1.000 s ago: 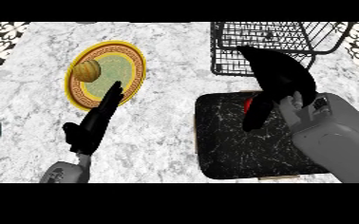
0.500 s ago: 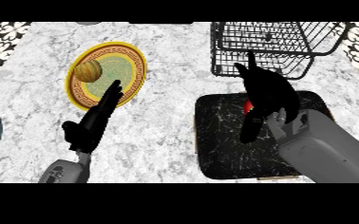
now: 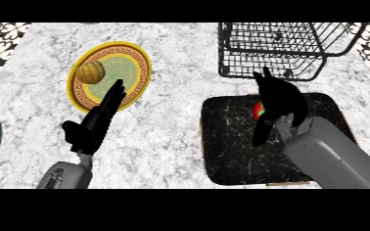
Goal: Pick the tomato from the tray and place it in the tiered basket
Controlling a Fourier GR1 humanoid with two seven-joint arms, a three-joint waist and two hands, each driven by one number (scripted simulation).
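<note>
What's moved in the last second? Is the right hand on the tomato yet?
The right hand has slid a little toward the robot, over the tray, and still covers part of the tomato. Whether its fingers have closed on it cannot be told. The tomato has not moved. The left hand, the plate and the tiered basket stayed put.
</note>
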